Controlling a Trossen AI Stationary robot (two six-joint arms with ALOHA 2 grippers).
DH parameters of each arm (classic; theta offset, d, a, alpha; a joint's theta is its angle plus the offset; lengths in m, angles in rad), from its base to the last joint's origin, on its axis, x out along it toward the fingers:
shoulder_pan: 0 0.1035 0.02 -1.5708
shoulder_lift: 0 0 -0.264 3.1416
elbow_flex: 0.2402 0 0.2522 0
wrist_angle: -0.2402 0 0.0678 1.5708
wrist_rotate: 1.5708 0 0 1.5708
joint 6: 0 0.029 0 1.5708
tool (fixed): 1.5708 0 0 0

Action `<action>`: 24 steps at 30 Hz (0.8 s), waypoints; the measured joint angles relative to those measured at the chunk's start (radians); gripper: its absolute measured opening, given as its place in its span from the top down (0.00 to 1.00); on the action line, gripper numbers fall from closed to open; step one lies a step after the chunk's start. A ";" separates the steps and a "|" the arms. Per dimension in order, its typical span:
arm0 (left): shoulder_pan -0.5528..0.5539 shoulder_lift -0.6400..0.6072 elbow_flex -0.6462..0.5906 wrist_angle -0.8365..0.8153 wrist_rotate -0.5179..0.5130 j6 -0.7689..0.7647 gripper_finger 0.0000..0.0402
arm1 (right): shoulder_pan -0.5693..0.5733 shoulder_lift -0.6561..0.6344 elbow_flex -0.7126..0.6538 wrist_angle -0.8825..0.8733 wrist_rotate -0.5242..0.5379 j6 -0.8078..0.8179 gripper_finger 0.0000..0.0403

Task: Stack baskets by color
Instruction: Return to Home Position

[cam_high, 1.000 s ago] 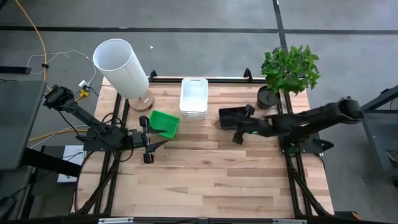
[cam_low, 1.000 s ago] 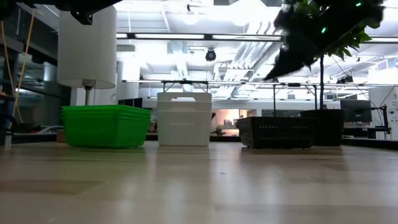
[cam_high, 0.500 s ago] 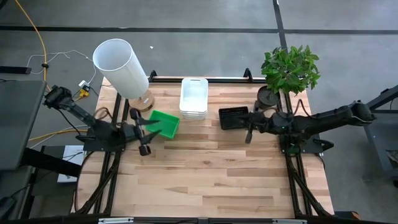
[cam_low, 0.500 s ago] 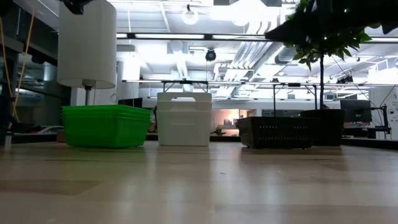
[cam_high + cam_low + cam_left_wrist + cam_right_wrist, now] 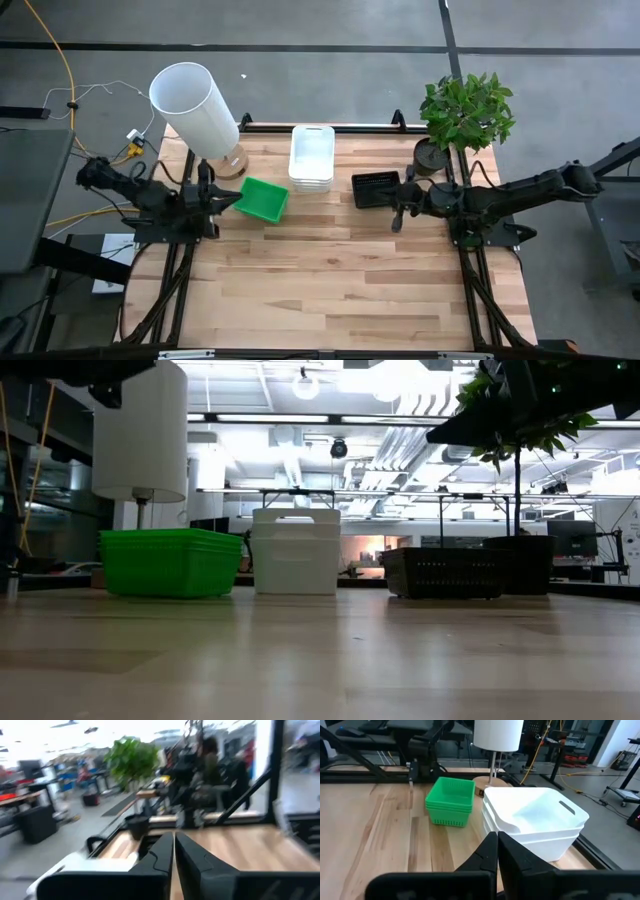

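Three basket stacks stand on their bottoms along the table's far part: nested green baskets [image 5: 265,199] [image 5: 451,800], nested white baskets [image 5: 311,157] [image 5: 535,820] and the black mesh baskets [image 5: 375,188] [image 5: 445,572]. My left gripper [image 5: 236,200] hovers shut and level, just left of the green stack and higher than it, holding nothing. My right gripper [image 5: 396,207] hovers shut at the right side of the black baskets, pointing toward the table's left; its shut fingers [image 5: 496,851] hold nothing.
A tall white cylinder on a stand [image 5: 195,107] is at the far left corner. A potted plant [image 5: 465,110] in a black pot [image 5: 430,157] is at the far right. The near half of the wooden table [image 5: 340,290] lies bare.
My left gripper has drawn back from beside the green stack toward the table's left edge and has shut with nothing between its fingers. My right gripper has shifted a little toward the right edge and tipped up nearer to level. The baskets have stayed put.
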 joint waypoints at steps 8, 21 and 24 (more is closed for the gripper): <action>0.225 0.000 -0.034 0.049 0.271 -0.047 1.00 | 0.000 0.000 0.000 0.010 -0.045 -0.001 1.00; 0.424 -0.095 -0.269 0.157 0.444 -0.131 1.00 | 0.000 0.000 0.000 -0.034 -0.049 0.005 1.00; 0.432 -0.131 -0.303 0.134 0.432 -0.149 1.00 | 0.000 0.000 0.000 -0.041 -0.049 0.010 1.00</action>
